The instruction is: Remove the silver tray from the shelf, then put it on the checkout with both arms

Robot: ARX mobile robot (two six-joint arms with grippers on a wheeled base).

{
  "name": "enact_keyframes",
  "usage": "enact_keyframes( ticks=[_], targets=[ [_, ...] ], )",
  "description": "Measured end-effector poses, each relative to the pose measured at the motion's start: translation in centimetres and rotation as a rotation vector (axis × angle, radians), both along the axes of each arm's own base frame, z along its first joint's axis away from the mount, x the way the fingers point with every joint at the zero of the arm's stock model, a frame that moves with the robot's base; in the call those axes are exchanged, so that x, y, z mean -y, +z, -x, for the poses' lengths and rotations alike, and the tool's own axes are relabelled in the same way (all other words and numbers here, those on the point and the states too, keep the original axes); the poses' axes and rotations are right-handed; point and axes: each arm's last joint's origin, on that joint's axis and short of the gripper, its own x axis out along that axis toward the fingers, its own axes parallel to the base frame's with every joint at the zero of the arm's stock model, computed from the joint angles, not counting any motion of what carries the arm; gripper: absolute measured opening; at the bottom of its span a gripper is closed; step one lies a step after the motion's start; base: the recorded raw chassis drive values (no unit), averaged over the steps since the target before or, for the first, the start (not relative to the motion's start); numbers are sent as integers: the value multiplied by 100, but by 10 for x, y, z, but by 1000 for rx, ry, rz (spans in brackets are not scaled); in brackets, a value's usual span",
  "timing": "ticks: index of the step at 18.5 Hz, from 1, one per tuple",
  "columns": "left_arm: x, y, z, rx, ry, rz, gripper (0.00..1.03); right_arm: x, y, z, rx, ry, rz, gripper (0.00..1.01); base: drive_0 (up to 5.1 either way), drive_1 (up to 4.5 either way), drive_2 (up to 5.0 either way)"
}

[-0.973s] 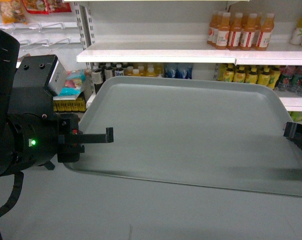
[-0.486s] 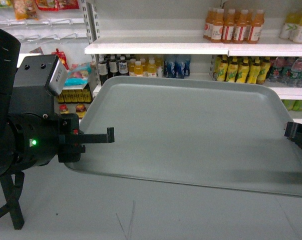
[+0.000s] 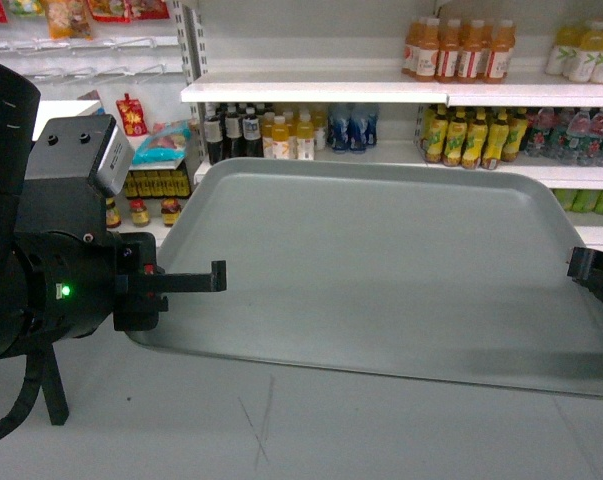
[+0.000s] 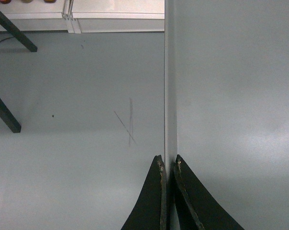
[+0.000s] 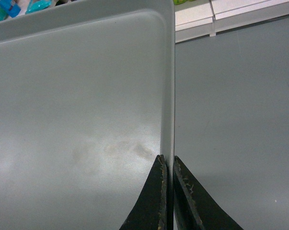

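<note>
Looking through the head view first: the silver tray (image 3: 381,270) hangs in mid-air in front of the robot, roughly level, above grey floor (image 3: 281,430) and clear of the shelf (image 3: 311,92) behind it, whose boards carry rows of bottled drinks (image 3: 459,50). The left gripper (image 3: 186,278) reaches in from a bulky black housing with a green light and meets the tray's left rim; the right gripper (image 3: 581,265) sits at the tray's right edge, mostly cut off by the frame. No checkout counter is visible here. Left wrist view: both thin black fingers (image 4: 156,196) are pressed together on the tray's raised rim (image 4: 170,96), one on each side, so the left claw is clenched on the tray. Floor with a faint scratch mark (image 4: 127,124) lies below; dark legs (image 4: 5,115) show at far left. Right wrist view: the right fingers (image 5: 156,199) likewise pinch the tray's rim (image 5: 169,96) between them, clenched on it, with the tray's inner surface to the left and floor to the right.
</note>
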Motion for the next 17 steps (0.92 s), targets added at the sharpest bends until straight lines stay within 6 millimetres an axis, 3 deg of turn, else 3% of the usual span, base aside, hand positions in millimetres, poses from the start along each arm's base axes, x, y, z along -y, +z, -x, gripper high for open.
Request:
enact_keyframes(
  ticks=[7,17],
  targets=[
    [0,1,0,6,0,2,3,0,0,0,5,0,0,2,0,0,0],
    [1,1,0,7,-2,2,3,0,0,0,4,2,-1,2,-491,254,254]
  ],
)
